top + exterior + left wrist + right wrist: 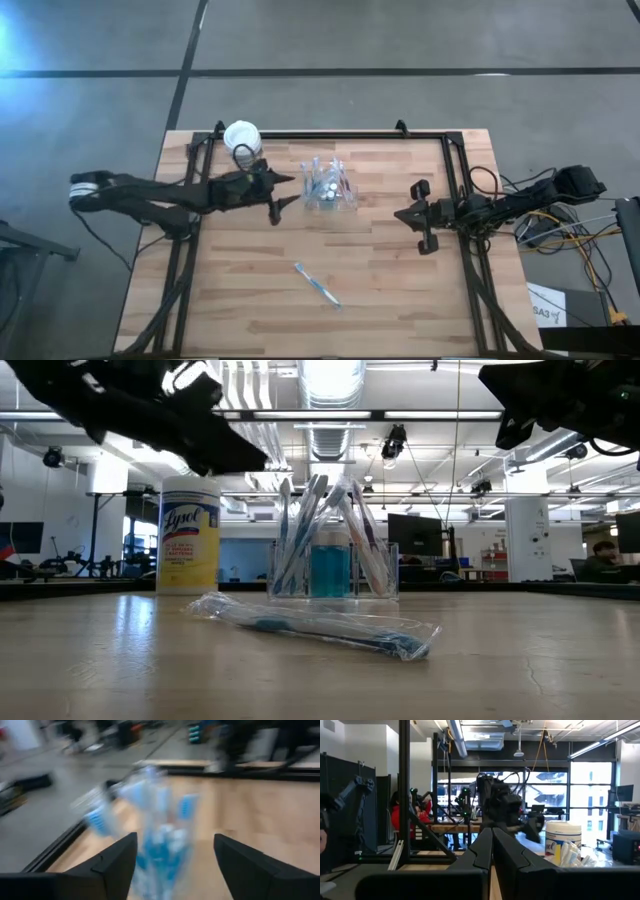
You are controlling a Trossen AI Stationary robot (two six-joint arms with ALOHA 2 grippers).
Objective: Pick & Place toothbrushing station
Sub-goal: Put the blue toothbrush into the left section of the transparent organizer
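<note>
The left end effector [287,192] hung well above the worktop [240,300] with its fingers [112,865] spread wide apart, pointed at the station [329,187] and just beside it, holding nothing. From its wrist view the clear holder and its blue and white brushes sat between the two fingers, though the blur there left it unclear whether either finger touched the plastic; from overhead a small gap seemed to remain. That spread made sense as a stance for straddling the holder. The station stood upright toward the far middle of the worktop, brushes fanning out of its top, so a grip low on the walls looked safer than one near the bristling tips. Just behind the left arm, at the far edge, stood the canister [242,136], close enough that a swing back could clip it. One wrapped brush [318,284] lay flat on its own toward the near side, well apart from the station and out of the arm's line. The right end effector [425,216] waited near the right rail with its fingers pressed together, empty, well apart from the station. Between the two arms the wood was open, and the near half offered broad free room apart from that lone brush; the black frame [455,180] along the sides bounded any sideways carry.
</note>
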